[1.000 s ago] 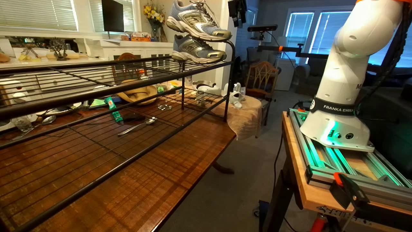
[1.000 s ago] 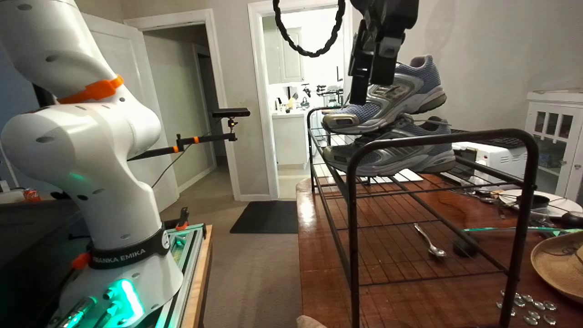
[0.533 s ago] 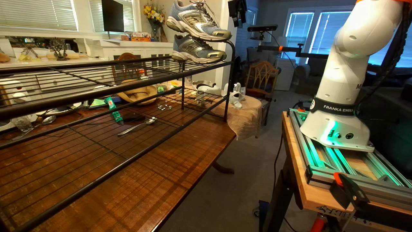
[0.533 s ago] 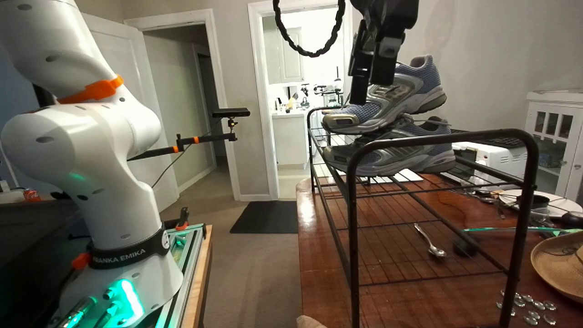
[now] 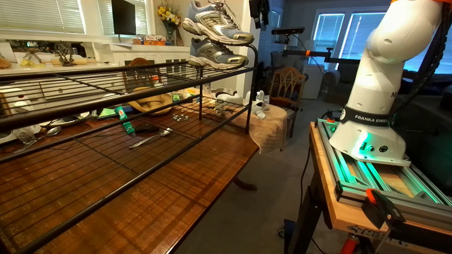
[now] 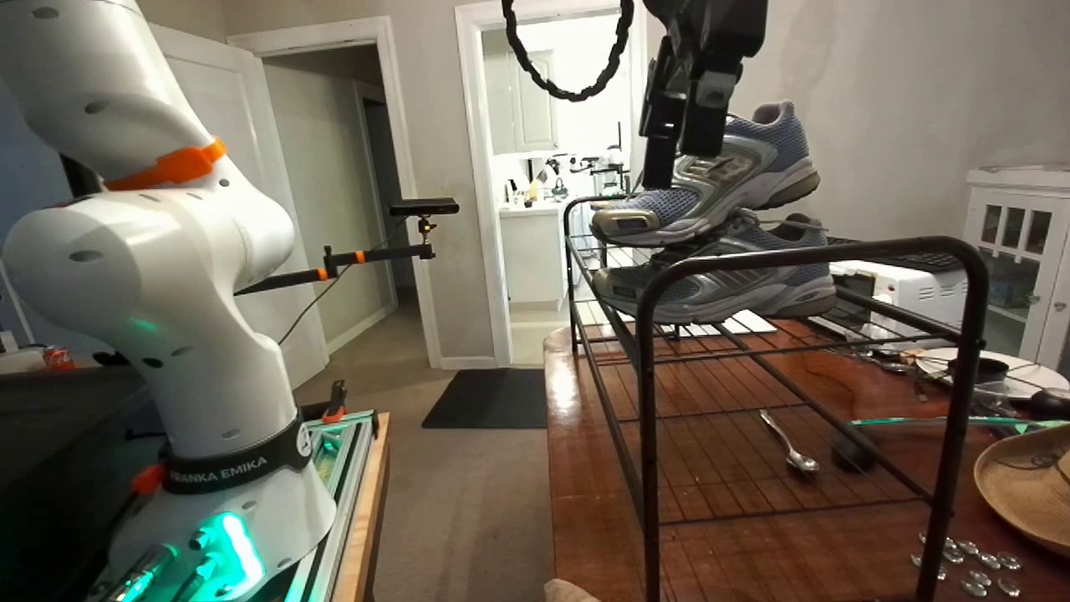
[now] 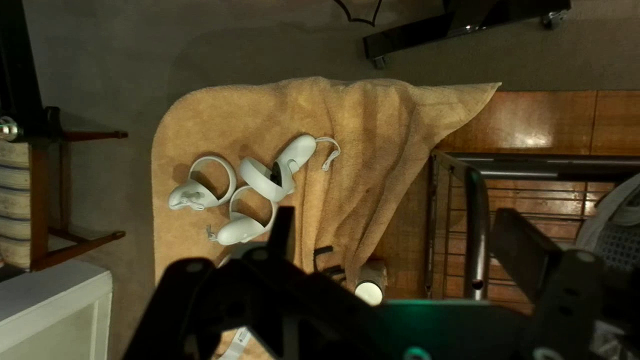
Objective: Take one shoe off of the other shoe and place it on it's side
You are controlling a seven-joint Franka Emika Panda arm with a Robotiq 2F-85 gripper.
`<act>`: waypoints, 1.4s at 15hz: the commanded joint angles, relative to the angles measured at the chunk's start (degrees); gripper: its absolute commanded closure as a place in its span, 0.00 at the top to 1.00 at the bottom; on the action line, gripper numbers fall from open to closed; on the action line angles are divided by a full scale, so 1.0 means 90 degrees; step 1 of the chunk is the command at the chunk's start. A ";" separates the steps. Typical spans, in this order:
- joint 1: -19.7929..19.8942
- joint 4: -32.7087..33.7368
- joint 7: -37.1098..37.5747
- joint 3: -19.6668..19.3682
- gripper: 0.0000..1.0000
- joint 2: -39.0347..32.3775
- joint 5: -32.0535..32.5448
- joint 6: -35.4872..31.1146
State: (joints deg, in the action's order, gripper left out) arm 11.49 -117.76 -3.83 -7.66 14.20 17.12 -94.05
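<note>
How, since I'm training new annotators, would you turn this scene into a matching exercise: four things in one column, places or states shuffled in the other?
Column 1
1. upper shoe
2. jaws
3. controllers
4. lower shoe

Column 2
A. on the tan cloth
B. directly on the top shelf of the rack
C. spread apart
D. stacked on another shoe

Pairs: 1-D, 2-C, 3-A, 4-B

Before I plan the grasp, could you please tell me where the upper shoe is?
In an exterior view, the upper shoe sits right of centre, atop the lower shoe on the dark rack, partly behind the gripper.
</note>
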 commanded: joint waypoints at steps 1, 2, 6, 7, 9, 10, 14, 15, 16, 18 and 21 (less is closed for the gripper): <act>-0.0166 0.0223 -0.0330 -0.0191 1.00 0.0125 -0.0649 0.0158; -0.0177 0.0287 -0.0433 -0.0224 1.00 0.0143 -0.0845 0.0190; -0.0239 0.0370 -0.0844 -0.0310 1.00 0.0286 -0.1420 0.0272; -0.0261 0.0327 -0.0922 -0.0321 1.00 0.0347 -0.1527 0.0222; -0.0334 0.0138 -0.1042 -0.0348 1.00 0.0512 -0.1903 -0.0057; -0.0375 0.0082 -0.1111 -0.0354 1.00 0.0555 -0.2096 -0.0161; -0.0553 -0.0133 -0.1288 -0.0348 1.00 0.0684 -0.2911 -0.0634; -0.0599 -0.0258 -0.1336 -0.0332 1.00 0.0735 -0.3103 -0.0910; -0.0648 -0.0372 -0.1417 -0.0319 1.00 0.0775 -0.3268 -0.1162; -0.0751 -0.0689 -0.1606 -0.0281 1.00 0.0865 -0.3523 -0.1841; -0.0947 -0.1077 -0.1946 -0.0280 1.00 0.0973 -0.3853 -0.2605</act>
State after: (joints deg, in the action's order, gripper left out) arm 4.65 -122.54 -18.23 -9.77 20.20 -14.17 -111.65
